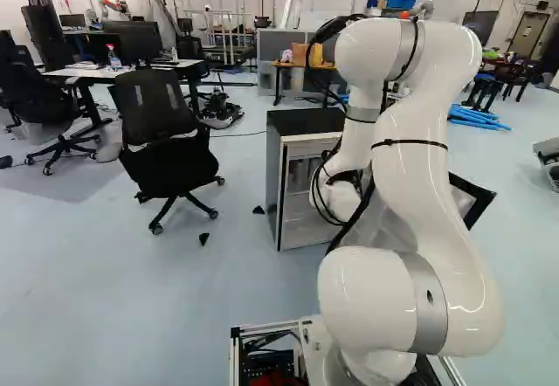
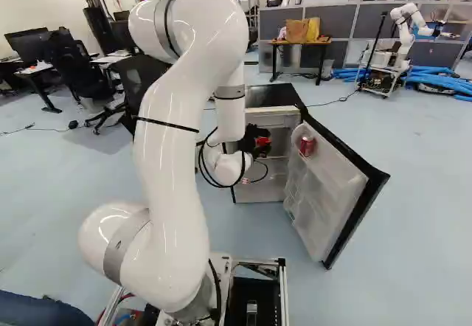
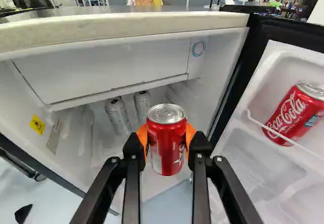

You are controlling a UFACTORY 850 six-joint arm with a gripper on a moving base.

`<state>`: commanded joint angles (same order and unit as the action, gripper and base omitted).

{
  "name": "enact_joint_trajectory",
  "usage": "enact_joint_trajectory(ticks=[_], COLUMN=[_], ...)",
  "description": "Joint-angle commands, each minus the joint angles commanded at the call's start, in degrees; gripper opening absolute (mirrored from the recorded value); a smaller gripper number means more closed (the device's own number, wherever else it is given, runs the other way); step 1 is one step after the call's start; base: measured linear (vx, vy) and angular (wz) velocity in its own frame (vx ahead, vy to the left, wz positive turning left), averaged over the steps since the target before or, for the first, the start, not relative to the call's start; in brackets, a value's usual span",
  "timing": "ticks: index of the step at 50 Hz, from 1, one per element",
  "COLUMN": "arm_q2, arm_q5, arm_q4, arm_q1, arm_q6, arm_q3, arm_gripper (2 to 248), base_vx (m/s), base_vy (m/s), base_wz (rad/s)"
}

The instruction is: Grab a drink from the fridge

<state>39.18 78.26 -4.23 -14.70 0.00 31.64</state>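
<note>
gripper (image 3: 166, 140), black, one: fingers (image 3: 132, 155) closed from two sides on a red can (image 3: 167, 153), orange pads (image 3: 189, 136) against its flanks.

item held: the red can, between the fingertips, upright, long axis crossing the line of the grip; its lid stands above the pads.

beyond the fingers: two silver cans (image 3: 117, 116), inside the fridge (image 3: 121, 29).

beside the fingers, on the hinge side: open door (image 3: 253, 158), with a second red can (image 3: 294, 113) on its shelf, apart from the grip.

coming move, as judged: straight back from the interior, can kept upright, fingers kept off the door; a sideways swing might knock its shelf.
</note>
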Motion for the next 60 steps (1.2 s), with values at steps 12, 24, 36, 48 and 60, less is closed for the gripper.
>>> enact_joint_trajectory(ticks=[12,24,36,48,60], arm_q2=[-4.7,-9.4,-13.4,-16.4,-18.8], arm_q5=[0.0,0.0,0.0,0.0,0.0], arm_q4=[0.0,0.0,0.2,1.1,2.9], arm_q1=[0.3,0.6,0.5,0.4,0.4], arm_q6=[0.0,0.0,0.0,0.0,0.0], arm_q3=[-4.8,-9.4,-12.7,-14.2,-14.9], arm_gripper=[94,94,94,94,94], base_vx=[0.000,0.000,0.000,0.000,0.000], base_vy=[0.000,0.000,0.000,0.000,0.000], base_wz=[0.000,0.000,0.000,0.000,0.000])
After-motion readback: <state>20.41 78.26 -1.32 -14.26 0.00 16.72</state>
